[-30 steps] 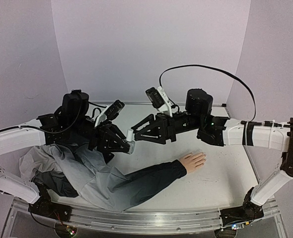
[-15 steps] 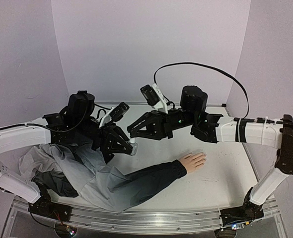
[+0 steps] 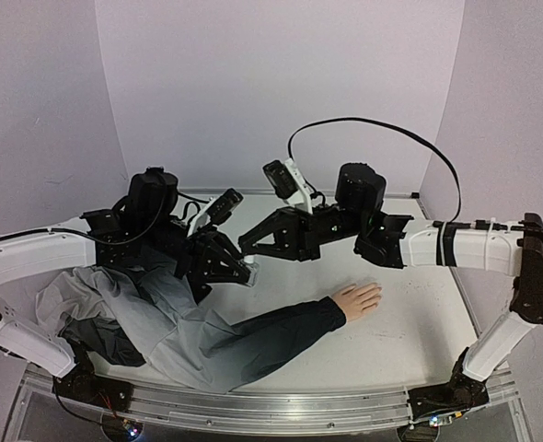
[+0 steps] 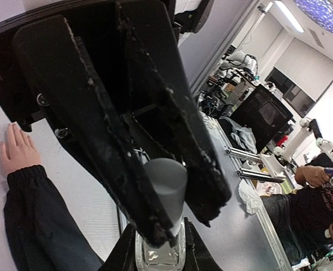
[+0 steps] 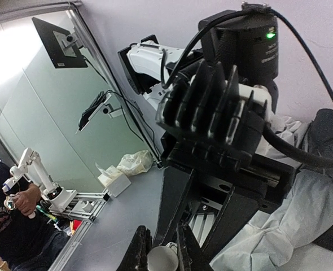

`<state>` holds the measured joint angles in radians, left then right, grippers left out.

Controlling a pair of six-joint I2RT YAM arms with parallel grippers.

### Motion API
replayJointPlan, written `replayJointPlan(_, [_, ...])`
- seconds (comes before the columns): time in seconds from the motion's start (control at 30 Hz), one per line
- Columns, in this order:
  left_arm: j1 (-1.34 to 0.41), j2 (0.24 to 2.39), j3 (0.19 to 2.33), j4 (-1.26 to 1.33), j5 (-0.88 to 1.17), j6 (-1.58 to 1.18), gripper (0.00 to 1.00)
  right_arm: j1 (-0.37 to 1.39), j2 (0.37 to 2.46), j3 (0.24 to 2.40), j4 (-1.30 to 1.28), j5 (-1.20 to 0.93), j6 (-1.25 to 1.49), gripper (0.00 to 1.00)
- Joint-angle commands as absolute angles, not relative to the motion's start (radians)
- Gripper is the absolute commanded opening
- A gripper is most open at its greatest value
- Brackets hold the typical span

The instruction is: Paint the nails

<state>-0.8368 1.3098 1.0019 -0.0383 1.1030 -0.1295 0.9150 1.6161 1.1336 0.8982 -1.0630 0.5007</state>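
Note:
The pale mannequin hand lies palm down on the table at the end of a dark sleeve. Its nails are too small to make out. Left of it and above the table, my left gripper is shut on a small clear bottle. The bottle's grey cap points at my right gripper, which is shut on it. In the right wrist view the cap sits between my right gripper's fingers. The hand also shows at the left of the left wrist view.
A crumpled grey garment covers the table's left side under my left arm. The white tabletop stretches right of the hand. A black cable loops above my right arm.
My right gripper has closed from half open onto the bottle's cap. My left gripper has shifted slightly right with the bottle still in it.

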Motion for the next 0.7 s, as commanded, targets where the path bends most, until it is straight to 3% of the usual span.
replayJointPlan(0.0, [-0.830,1.234,1.010,0.021,0.744,-0.088,0.00,0.934,1.557,1.079,0.934,-0.993,0.497,0.00])
replayJointPlan(0.1, [-0.830,1.185,0.963,0.020,0.355,-0.054,0.00,0.955,1.546,1.076,0.808,-0.862,0.438,0.00])
replayJointPlan(0.17, [-0.831,1.165,0.948,0.018,0.061,-0.057,0.00,0.992,1.543,1.098,0.676,-0.646,0.393,0.00])
replayJointPlan(0.23, [-0.831,1.162,0.945,0.018,-0.214,-0.081,0.00,1.049,1.562,1.164,0.511,-0.273,0.408,0.00])
replayJointPlan(0.3, [-0.831,1.176,0.956,0.018,-0.359,-0.087,0.00,1.122,1.606,1.270,0.315,0.231,0.529,0.00])
replayJointPlan(0.33, [-0.831,1.186,0.963,0.018,-0.396,-0.094,0.00,1.153,1.629,1.315,0.254,0.347,0.585,0.00])
replayJointPlan(0.4, [-0.833,1.202,0.970,0.020,-0.419,-0.125,0.00,1.208,1.671,1.376,0.230,0.429,0.625,0.00])
replayJointPlan(0.57, [-0.833,1.224,0.967,0.020,-0.323,-0.131,0.00,1.221,1.735,1.467,0.258,0.292,0.548,0.01])
replayJointPlan(0.67, [-0.832,1.199,0.934,0.019,-0.222,-0.106,0.00,1.194,1.710,1.468,0.270,0.197,0.504,0.21])
